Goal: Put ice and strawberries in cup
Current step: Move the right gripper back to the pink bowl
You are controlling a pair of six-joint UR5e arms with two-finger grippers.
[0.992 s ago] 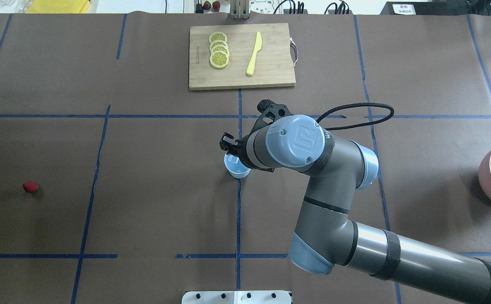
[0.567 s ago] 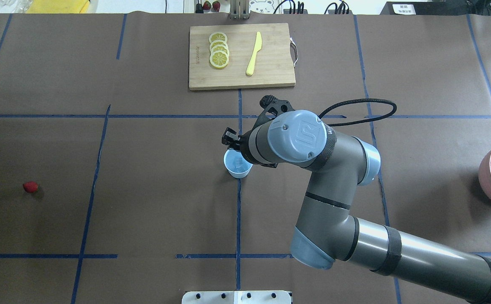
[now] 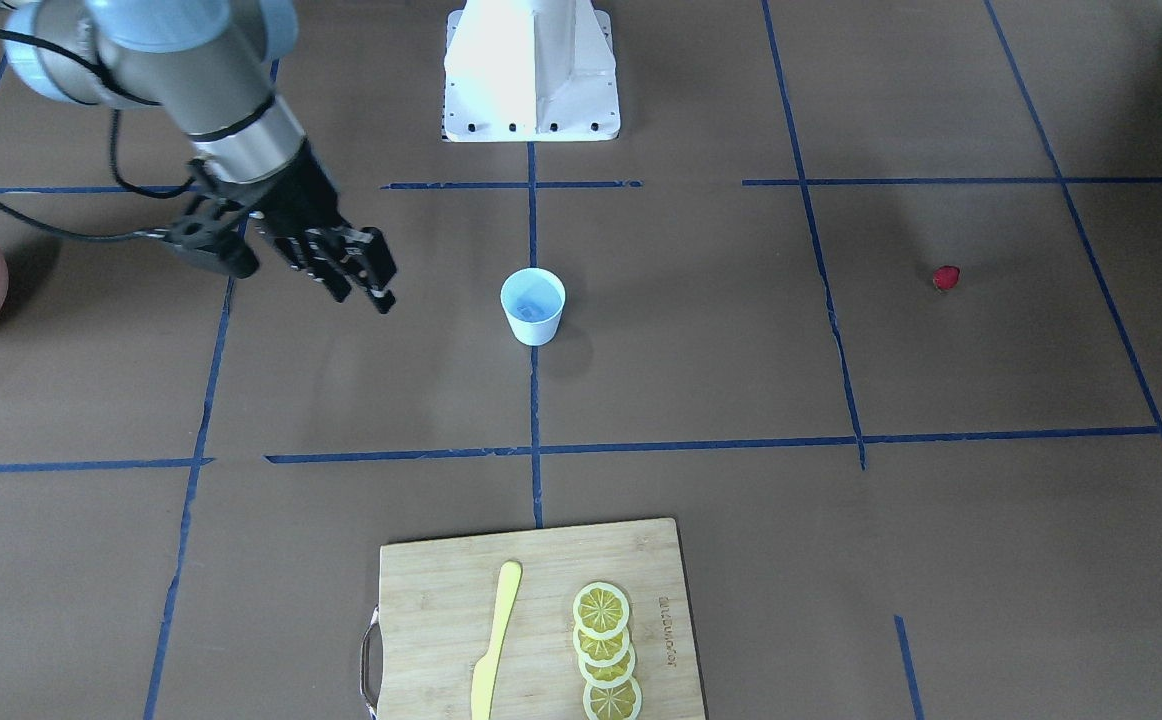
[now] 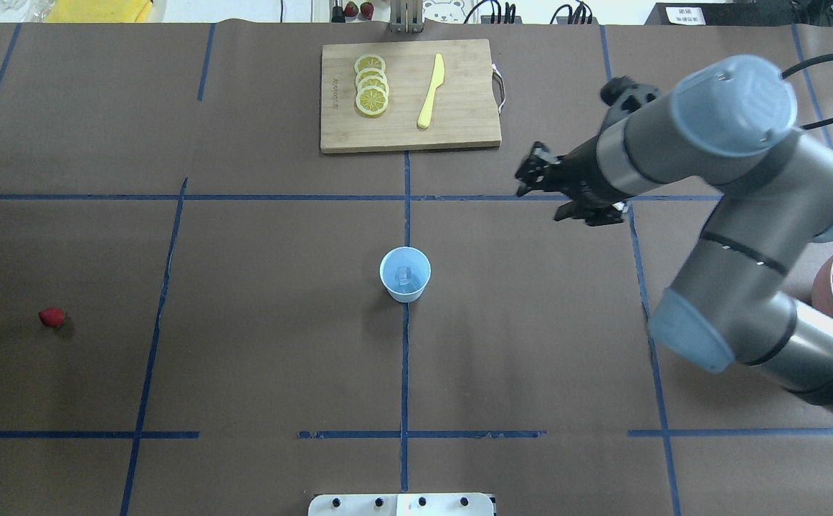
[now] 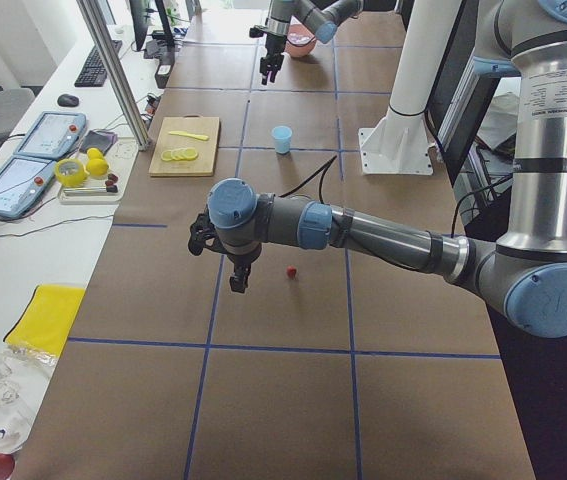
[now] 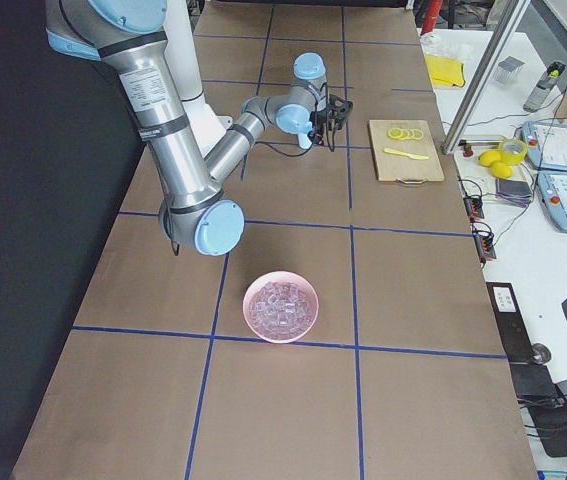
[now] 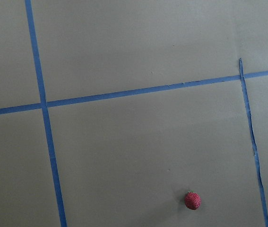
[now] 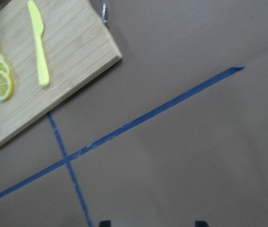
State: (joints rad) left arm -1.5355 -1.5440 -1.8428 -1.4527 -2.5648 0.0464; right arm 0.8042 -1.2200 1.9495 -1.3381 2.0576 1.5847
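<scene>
1 ice (image 4: 406, 274) in 1 cup (image 4: 406, 295); 1 strawberry (image 4: 51, 317); right gripper (image 3: 366, 297) spread; left gripper (image 5: 237, 286) unclear.

Overhead hangs behind, looking forward and down; front view faces it, steep; both share the cup (image 4: 406, 294); side cameras sight along the table (image 5: 293, 400) from each end; wrist cameras stare down at it, close.

A robotics lab is shown. The table (image 4: 259, 344) is gridded with blue tape (image 4: 404, 358); teach pendants (image 5: 51, 135) and a keyboard (image 5: 94, 64) are laid on a side bench (image 5: 63, 235).
</scene>
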